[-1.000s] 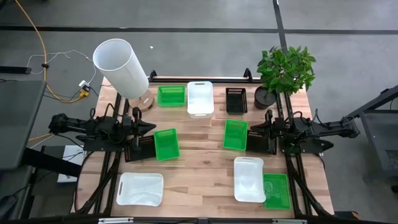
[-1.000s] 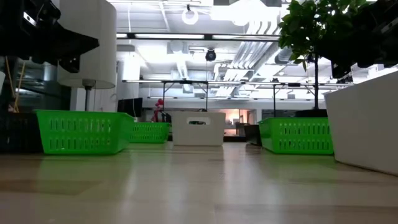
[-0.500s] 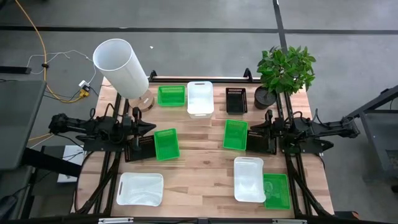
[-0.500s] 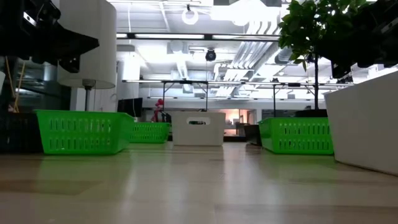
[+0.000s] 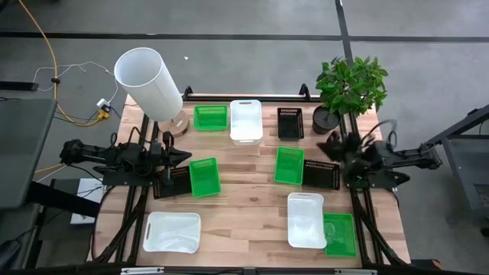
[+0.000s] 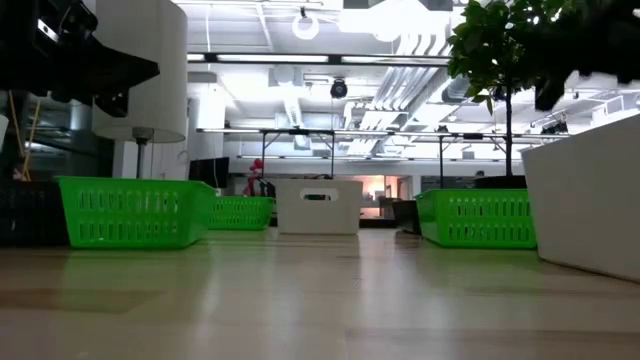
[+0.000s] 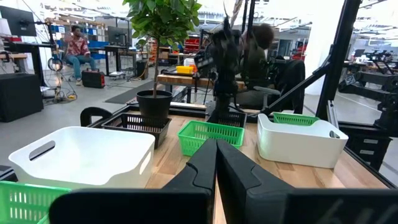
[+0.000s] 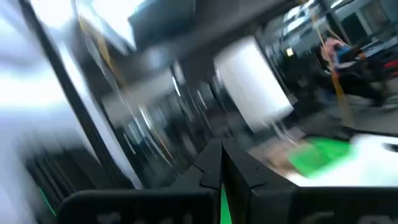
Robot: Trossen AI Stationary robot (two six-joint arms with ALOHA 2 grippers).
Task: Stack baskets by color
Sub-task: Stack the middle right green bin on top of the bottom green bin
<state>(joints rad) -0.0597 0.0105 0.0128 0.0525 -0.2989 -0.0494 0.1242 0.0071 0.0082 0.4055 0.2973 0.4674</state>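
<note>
High view: my right tool (image 5: 330, 145), clenched on nothing, hangs near the worktop's (image 5: 244, 221) right edge, just beyond a black mesh basket (image 5: 322, 174) and right of a ribbed green basket (image 5: 289, 165). My left tool (image 5: 186, 157), also clenched and empty, sits beside another green basket (image 5: 204, 176), above a second black one (image 5: 173, 183). Smooth white round-cornered baskets (image 5: 306, 220) lie nearer the front.

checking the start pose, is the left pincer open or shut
Shut: in the left wrist view the left pincer has its two dark fingers pressed together, holding nothing.
</note>
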